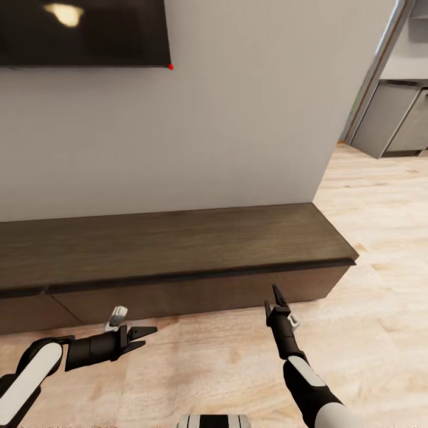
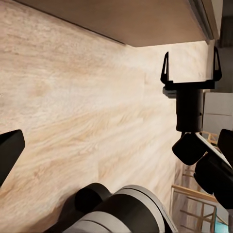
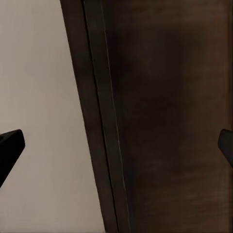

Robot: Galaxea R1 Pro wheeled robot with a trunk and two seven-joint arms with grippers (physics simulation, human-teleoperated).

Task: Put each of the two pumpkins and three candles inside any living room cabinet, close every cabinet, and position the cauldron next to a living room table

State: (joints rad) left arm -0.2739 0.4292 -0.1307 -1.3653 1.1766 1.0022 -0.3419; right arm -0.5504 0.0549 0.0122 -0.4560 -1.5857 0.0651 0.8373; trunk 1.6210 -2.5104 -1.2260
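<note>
Right gripper (image 1: 274, 299) spread and empty just before the cabinet (image 1: 178, 244), left gripper (image 1: 144, 336) spread, low over wooden floor (image 1: 226, 362)

No readable text, label, brand, number or sign in any view — none on cabinet (image 1: 178, 249) top or drawer fronts, none on wall-mounted screen (image 1: 83, 32), none on wall (image 1: 238, 119), none on wood floor (image 1: 226, 356). Screen dark — only light glare and small red dot at corner, no characters.
</note>
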